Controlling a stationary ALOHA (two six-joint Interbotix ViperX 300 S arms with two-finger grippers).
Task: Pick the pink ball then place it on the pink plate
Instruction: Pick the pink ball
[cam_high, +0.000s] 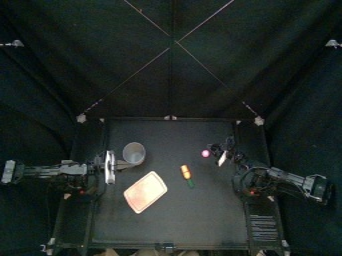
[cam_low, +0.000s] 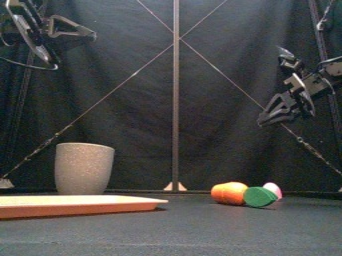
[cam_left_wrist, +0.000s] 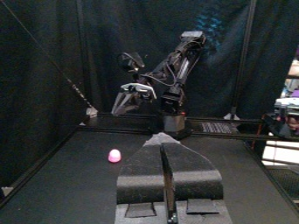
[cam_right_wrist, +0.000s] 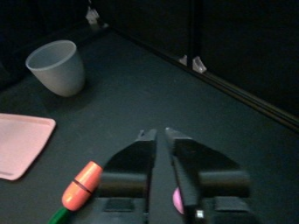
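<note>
- Top view: the pink ball (cam_high: 206, 154) lies on the black table (cam_high: 201, 215), right of centre and towards the back, apart from every other object.
- A pink tray (cam_high: 146, 190) lies flat and empty left of centre. It is set at an angle to the table's edges, well apart from the ball.
- A toy carrot (cam_high: 186, 174), orange with a green end, lies between the tray and the ball and touches neither.
- A tall grey speckled cup (cam_high: 134, 152) stands upright behind the tray.
- Front view: the ball shows just behind the carrot's green end, resting on the table.
- The right gripper (cam_right_wrist: 160, 134) hangs in the air above the ball and holds nothing. Its jaws are pressed nearly together, with only a thin slit between them. In the right wrist view a sliver of the ball shows beneath them.
- The left gripper (cam_left_wrist: 165, 140) is raised at the table's left side, close to the cup. Its jaws are pressed together and empty, and in the left wrist view the ball sits well beyond them.
</note>
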